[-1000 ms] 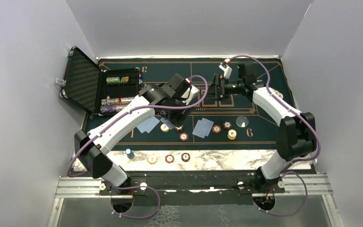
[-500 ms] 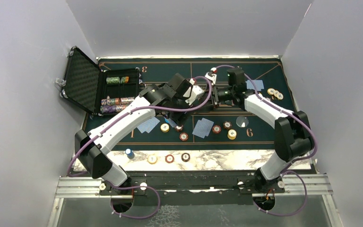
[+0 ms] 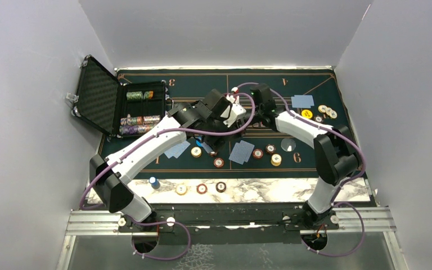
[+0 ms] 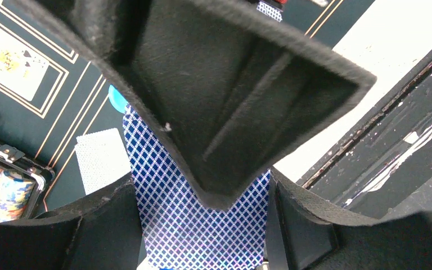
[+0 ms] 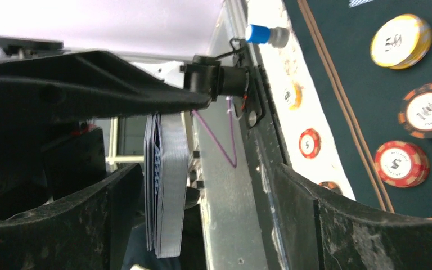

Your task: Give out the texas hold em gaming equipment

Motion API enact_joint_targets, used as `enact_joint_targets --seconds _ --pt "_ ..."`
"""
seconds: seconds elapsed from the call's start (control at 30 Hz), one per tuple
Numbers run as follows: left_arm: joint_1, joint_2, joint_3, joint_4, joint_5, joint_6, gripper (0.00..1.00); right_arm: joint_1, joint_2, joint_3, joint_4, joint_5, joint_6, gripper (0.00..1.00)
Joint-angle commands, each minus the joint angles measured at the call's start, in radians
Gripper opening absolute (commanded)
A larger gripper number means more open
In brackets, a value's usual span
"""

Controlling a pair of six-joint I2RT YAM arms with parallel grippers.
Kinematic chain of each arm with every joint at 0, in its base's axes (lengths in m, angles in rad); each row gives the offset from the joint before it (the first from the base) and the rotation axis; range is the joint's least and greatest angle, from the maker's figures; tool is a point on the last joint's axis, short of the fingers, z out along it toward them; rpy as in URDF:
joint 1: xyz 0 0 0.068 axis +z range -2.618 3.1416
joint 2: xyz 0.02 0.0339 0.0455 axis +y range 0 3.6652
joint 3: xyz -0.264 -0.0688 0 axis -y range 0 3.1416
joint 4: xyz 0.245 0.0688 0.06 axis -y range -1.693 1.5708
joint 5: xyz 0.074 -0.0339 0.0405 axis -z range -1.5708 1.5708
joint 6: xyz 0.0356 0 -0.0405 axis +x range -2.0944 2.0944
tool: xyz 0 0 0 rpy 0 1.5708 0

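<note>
The cards (image 4: 154, 169) are clamped in the left claw (image 4: 202, 250); the right claw (image 5: 208, 216) is held wide open around them.

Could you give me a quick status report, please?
Left gripper shut on card deck. Right gripper open, fingers either side of deck. No obstruction seen.

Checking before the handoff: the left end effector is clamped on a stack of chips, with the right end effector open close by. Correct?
No: the left wrist view shows the left end effector clamped on a deck of blue-backed cards. The right end effector is open close by, as you said.
</note>
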Motion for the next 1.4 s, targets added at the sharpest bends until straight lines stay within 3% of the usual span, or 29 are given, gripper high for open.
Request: enact_joint_targets --seconds 0.0,0.07,0.23,0.4,0.5,0.6,0.73,0.93,1.37 --pt "-0.009 -0.024 0.012 0.038 0.016 -0.005 0.0 -0.008 0.021 0.118 -0.285 0.145 -0.239 0.87" --pt "-0.011 -0.03 0.007 0.038 0.017 -0.01 0.0 -0.011 0.027 0.161 -0.391 0.202 -0.323 0.86" --pt "-0.015 -0.041 -0.008 0.038 0.011 -0.015 0.0 -0.025 0.007 0.15 -0.404 0.224 -0.335 0.81" --pt "-0.017 -0.049 -0.013 0.037 0.002 -0.019 0.0 -0.044 -0.01 0.131 -0.42 0.226 -0.341 0.68" --pt "-0.016 -0.051 -0.017 0.037 0.0 -0.019 0.0 -0.053 -0.026 0.13 -0.445 0.248 -0.358 0.65" --pt "-0.017 -0.05 -0.017 0.038 0.004 -0.019 0.0 -0.062 -0.039 0.125 -0.44 0.239 -0.354 0.65" --pt "-0.016 -0.047 -0.02 0.038 0.0 -0.017 0.0 -0.069 -0.043 0.121 -0.391 0.147 -0.29 0.73" --pt "-0.018 -0.047 -0.026 0.038 0.004 -0.017 0.0 -0.172 -0.113 0.017 -0.19 -0.025 -0.094 0.74" --pt "-0.018 -0.034 -0.02 0.038 0.014 0.0 0.0 -0.118 -0.092 -0.026 -0.053 -0.095 0.006 0.39"
